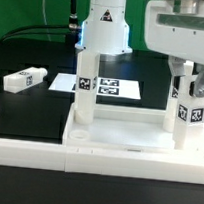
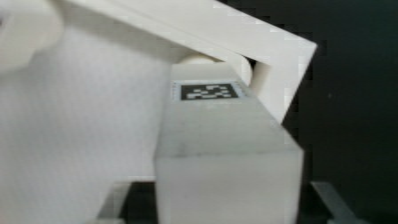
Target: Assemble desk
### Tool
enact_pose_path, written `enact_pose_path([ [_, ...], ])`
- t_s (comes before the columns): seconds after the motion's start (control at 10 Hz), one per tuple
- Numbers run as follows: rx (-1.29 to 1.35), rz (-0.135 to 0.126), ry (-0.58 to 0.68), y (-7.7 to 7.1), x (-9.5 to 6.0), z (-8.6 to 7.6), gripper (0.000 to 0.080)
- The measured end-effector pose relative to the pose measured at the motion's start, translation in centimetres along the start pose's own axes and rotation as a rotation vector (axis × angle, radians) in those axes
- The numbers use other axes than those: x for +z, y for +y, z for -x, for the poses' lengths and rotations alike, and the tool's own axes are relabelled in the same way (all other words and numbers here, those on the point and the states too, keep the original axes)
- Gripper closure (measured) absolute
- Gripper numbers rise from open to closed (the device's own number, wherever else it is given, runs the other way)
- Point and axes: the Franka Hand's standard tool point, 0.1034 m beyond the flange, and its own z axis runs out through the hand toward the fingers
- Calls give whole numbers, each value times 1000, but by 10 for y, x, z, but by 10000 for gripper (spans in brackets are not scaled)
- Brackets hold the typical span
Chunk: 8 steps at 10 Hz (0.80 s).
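Closest to us, a white tagged leg (image 2: 222,150) stands upright, clamped in the tool (image 1: 187,92) at the exterior view's right end of the rimmed white tray (image 1: 128,127). A second leg (image 1: 84,88) stands at the tray's other end, and a third leg (image 1: 22,80) lies on the black tabletop (image 1: 29,109).

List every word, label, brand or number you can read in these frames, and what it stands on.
Readable words, brands or numbers: none in either view.
Black-and-white marker tags only, patterns and not text: on the marker board, the lying leg, the left upright leg, the right upright leg, and the leg close to the wrist camera.
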Motion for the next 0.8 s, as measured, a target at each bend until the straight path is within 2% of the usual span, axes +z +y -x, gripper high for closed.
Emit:
enact_pose_path([
  [0.1, 116, -10, -13, 0, 0, 1, 509],
  [0.5, 421, -9, -44, 0, 1, 6, 509],
  [0.6, 387, -8, -43, 1, 2, 6, 341],
  [0.7, 304, 17, -46, 2, 1, 10, 341],
  [0.8, 235, 14, -51, -2, 0, 16, 200],
])
